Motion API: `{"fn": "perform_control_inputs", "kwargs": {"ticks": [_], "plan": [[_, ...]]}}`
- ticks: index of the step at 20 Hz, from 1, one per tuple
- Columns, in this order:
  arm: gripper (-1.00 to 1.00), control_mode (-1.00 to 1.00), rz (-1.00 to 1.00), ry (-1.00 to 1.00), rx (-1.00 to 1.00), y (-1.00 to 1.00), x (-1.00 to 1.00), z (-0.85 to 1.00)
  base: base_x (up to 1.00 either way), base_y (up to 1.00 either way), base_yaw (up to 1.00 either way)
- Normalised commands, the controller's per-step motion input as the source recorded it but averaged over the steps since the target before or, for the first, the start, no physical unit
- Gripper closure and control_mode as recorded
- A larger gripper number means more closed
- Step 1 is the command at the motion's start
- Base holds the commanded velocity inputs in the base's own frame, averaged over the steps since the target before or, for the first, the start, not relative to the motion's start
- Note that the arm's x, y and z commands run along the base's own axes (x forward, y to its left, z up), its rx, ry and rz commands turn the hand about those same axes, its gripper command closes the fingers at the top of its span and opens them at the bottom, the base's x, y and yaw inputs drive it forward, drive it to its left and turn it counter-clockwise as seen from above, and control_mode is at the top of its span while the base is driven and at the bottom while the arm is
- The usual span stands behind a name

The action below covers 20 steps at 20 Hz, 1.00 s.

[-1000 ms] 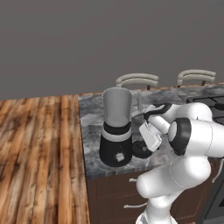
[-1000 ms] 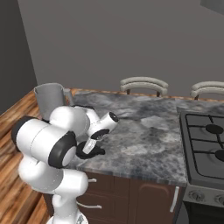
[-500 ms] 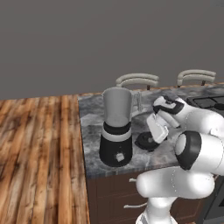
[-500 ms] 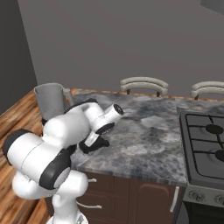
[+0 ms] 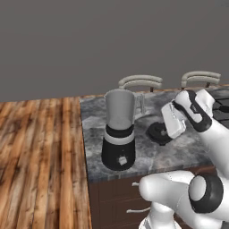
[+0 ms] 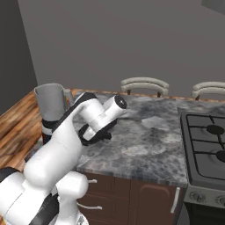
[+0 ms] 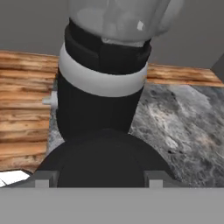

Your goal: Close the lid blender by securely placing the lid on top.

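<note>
1. One lid point(image 5: 158, 133) is seen in the left base view as a black disc held tilted just above the grey marbled bench point(image 5: 188, 150), just to the right of the blender point(image 5: 119, 129) and apart from it. In the hand view the lid point(image 7: 107, 159) is shown as a broad black dome at the bottom, directly ahead of the camera.
2. One blender is counted. In the left base view it is shown whole: an open-topped grey jar, a black-and-silver collar and a rounded black base with a small white button, standing upright near the bench's left front corner. In the right base view the blender point(image 6: 50, 103) is partly covered by the arm, with the jar top and handle left visible. In the hand view only the collar, base and lower jar point(image 7: 103, 74) are seen, close behind the lid.
3. The gripper point(image 5: 166, 134) is seen in the left base view hanging at the lid's right edge; in the right base view the gripper point(image 6: 90, 138) is lowered over the bench. Two fingers point(image 7: 43, 179) are glimpsed at either side of the lid in the hand view, and the lid is clasped between them.
4. Two chair backs point(image 5: 140, 82) are seen beyond the bench in both base views.
5. One stove point(image 6: 206, 147) with dark burners is shown clearly at the right of the right base view.
6. A wooden floor point(image 5: 40, 152) is seen left of the bench.
</note>
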Motion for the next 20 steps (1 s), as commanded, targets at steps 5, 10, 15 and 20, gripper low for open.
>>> {"fn": "perform_control_inputs", "kwargs": {"ticks": [5,10,15,20], "plan": [[1.0,-1.0,0.0,-0.26,0.0,0.0,-0.41,1.0,0.0,0.0,0.0],[1.0,-1.0,-0.01,-0.24,0.0,0.0,-0.41,1.0,0.0,0.0,0.0],[1.0,-1.0,-0.01,-0.19,0.0,0.0,-0.31,0.94,0.0,0.0,0.0],[1.0,-1.0,0.0,-0.14,0.0,0.01,-0.11,0.97,0.0,0.0,0.0]]}}
